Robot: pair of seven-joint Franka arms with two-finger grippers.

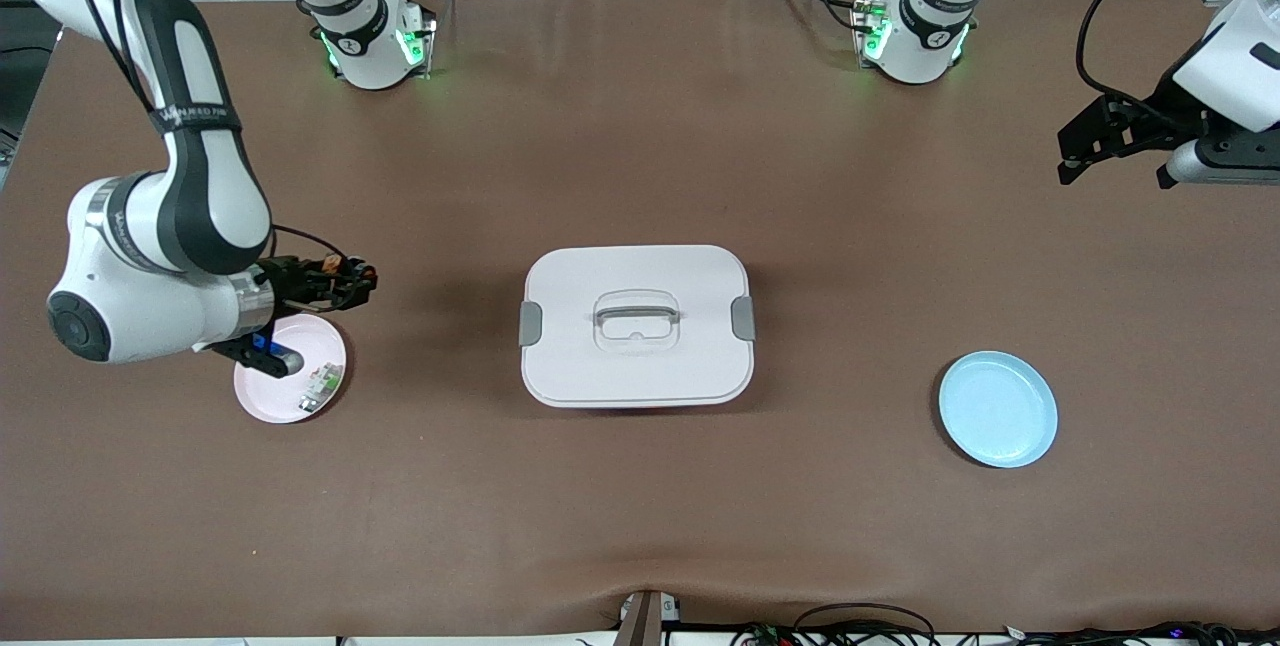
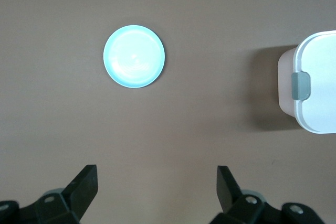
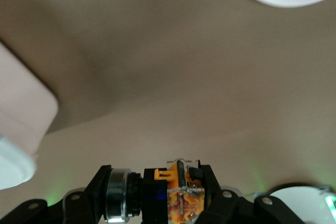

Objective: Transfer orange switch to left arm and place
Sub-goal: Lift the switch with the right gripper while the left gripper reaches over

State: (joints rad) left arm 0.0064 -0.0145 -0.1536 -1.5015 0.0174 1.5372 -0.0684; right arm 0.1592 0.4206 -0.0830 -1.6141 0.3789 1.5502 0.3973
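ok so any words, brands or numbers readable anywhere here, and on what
None can be read for sure.
Right arm: pale lettering on its dark band, too small to make out.
Arm bases: a small round mark on each, not legible.
Box, blue plate, pink plate, orange switch: no text visible.

Even overhead light, soft shadow beside the box [image 1: 636,326], right wrist foreground blurred

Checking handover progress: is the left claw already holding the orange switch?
No: in the left wrist view the left claw stands wide open with nothing between its fingers, while the orange switch sits clamped in the right claw.
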